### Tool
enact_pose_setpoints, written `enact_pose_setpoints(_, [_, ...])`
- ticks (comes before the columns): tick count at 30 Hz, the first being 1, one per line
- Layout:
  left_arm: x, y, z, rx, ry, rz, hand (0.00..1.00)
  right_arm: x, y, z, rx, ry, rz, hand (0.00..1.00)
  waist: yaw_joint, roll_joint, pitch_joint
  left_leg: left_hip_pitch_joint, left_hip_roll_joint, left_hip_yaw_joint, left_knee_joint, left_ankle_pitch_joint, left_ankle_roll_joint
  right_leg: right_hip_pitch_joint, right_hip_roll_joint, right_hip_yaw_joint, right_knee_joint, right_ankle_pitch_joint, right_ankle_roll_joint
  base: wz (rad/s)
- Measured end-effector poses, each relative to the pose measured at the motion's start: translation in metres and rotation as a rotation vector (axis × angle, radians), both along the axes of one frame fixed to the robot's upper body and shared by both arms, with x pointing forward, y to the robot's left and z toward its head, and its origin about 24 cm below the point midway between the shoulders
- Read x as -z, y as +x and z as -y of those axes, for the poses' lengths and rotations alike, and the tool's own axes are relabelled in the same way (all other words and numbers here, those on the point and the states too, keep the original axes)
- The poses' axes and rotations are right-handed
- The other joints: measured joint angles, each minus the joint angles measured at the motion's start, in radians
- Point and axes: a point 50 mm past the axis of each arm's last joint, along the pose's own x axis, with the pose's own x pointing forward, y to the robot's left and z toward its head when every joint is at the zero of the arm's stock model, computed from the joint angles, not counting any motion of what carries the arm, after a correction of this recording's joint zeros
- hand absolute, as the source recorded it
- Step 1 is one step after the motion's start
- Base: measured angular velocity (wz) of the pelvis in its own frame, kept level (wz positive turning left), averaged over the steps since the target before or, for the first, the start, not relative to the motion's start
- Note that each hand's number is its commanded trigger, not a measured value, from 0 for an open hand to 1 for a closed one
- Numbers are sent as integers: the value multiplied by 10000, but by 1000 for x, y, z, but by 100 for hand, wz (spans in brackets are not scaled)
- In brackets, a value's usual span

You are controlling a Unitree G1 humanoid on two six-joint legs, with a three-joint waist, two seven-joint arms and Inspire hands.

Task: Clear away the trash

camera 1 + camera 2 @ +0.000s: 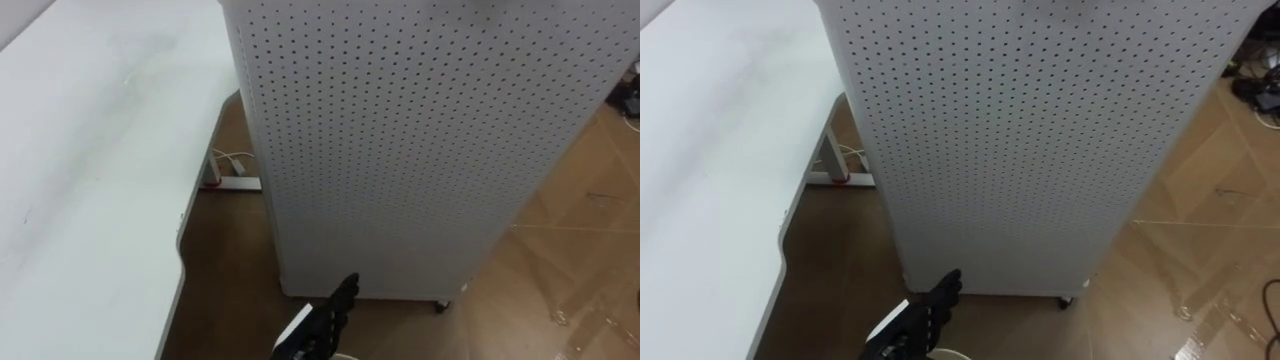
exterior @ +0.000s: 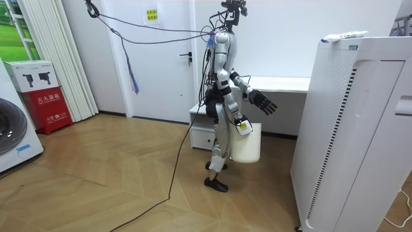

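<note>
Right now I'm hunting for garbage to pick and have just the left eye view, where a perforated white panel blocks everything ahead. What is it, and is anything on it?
Observer: It is a tall white cabinet. A small white-and-blue thing, perhaps a wrapper, lies on its top at the end nearest the robot.
Operator: How does the hand I see stand to that?
Observer: The left hand is held out open toward the cabinet and looks clearly lower than its top.
Operator: And the other hand?
Observer: A white bin hangs at the right hand, low in front of the robot's legs.
</note>
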Motion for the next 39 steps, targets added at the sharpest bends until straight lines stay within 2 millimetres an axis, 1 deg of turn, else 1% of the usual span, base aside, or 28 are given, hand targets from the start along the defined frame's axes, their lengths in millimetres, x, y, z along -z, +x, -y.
enact_pose_setpoints(5, [-1,2,-5,-73,241,140,0,0,0,2,55,5,10,100,-2,4,-10,23,21,2,11,0,0,19,5,-12,-4,10,-6,0])
enact_pose_setpoints(9, [-7,6,-10,-222,1353,1053,0,-1,0,6,119,-73,55,100,-14,25,-23,62,29,-18,11,1,-1,80,2,-86,-22,18,-17,1])
enact_pose_setpoints(11, [-18,10,-9,-276,1787,1877,0,-1,0,8,349,-30,163,100,-32,41,-31,55,23,-50,7,1,-1,98,-6,-116,-27,18,-17,7])
enact_pose_setpoints(13, [-43,18,-9,-579,2128,3365,0,-2,1,11,616,19,239,100,-30,61,-44,204,5,-57,-34,1,-1,231,-18,-83,-49,18,-15,0])
enact_pose_setpoints(14, [-49,20,-10,-696,2124,3707,0,-3,1,12,680,42,275,100,-12,77,-54,271,4,-57,-60,1,-1,303,-11,-85,-88,22,-8,-7])
enact_pose_setpoints(16, [-69,23,-16,-1298,2022,4773,0,-3,0,16,969,74,334,100,-12,159,-116,609,-4,-52,-234,1,-2,613,47,-54,-253,60,17,-5])
enact_pose_setpoints(17, [-73,25,-18,-1444,2049,4995,0,-3,0,17,1081,87,338,100,-22,173,-124,692,-2,-51,-257,1,-2,687,58,-57,-316,69,30,0])
enact_pose_setpoints(18, [-79,26,-22,-1766,2067,5312,0,-2,-3,20,1251,97,344,100,-29,212,-174,842,0,-45,-329,2,-3,803,74,-56,-390,81,36,0])
enact_pose_setpoints(22, [-98,28,-34,-2673,2168,6268,0,1,-13,25,1358,8,193,100,-85,284,-232,1451,15,-31,-653,17,-29,1406,138,-84,-723,109,74,0])
enact_pose_setpoints(23, [-101,28,-35,-2748,2148,6429,0,1,-14,25,1364,-3,171,100,-106,284,-241,1507,10,-17,-696,18,-31,1444,137,-81,-725,108,75,0])
enact_pose_setpoints(25, [-117,25,-36,-2961,2039,7188,0,1,-15,27,1365,-51,152,100,-238,286,-244,1607,2,-12,-723,18,-30,1588,147,-78,-845,129,109,0])
enact_pose_setpoints(28, [-134,22,-33,-3159,1739,8062,0,1,-16,29,1383,-161,141,100,-258,291,-247,1802,7,-9,-781,18,-30,1792,180,-29,-989,186,131,-8])
enact_pose_setpoints(30, [-138,23,-33,-3247,1717,8271,0,1,-16,31,1444,-259,149,100,-274,319,-263,1977,24,-2,-897,18,-31,1956,235,-17,-1066,242,135,-11])
enact_pose_setpoints(34, [-141,25,-39,-3607,1953,8490,0,0,-16,33,1503,-376,217,100,-247,316,-260,2293,58,111,-968,19,-31,2180,316,201,-1144,264,114,-15])
enact_pose_setpoints(36, [-143,26,-42,-3783,2080,8613,0,-1,-14,32,1506,-384,305,100,-294,316,-260,2317,80,111,-991,19,-34,2192,326,214,-1168,289,93,-7])
enact_pose_setpoints(39, [-146,28,-43,-3802,2626,9093,0,0,-17,33,1557,-448,245,100,-323,319,-258,2321,119,118,-999,27,-55,2274,388,197,-1229,336,70,0])
